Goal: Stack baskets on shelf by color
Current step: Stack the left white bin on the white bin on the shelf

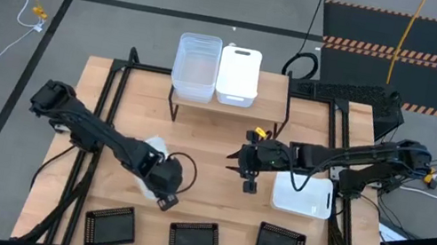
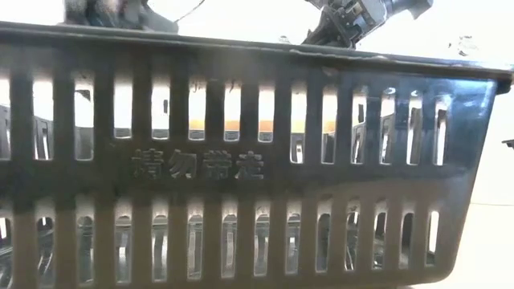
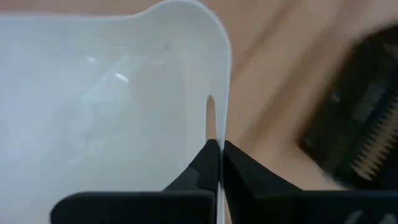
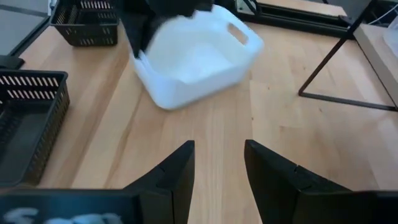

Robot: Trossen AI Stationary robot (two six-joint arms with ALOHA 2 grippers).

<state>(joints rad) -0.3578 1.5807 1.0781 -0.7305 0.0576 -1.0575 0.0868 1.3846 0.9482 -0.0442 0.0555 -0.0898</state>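
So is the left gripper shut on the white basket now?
Yes, shut: the left gripper pinches the white basket wall between its fingers, no gap showing.

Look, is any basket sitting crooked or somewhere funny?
Yes. One white basket sits askew mid-table, because the left claw is pinching its wall. Another white one sits near the table's right edge. The three black baskets line up neatly.

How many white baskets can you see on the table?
3: one on the shelf beside the clear baskets, white basket; one gripped by the left hand, basket; one under the right arm. Others could be nested unseen.
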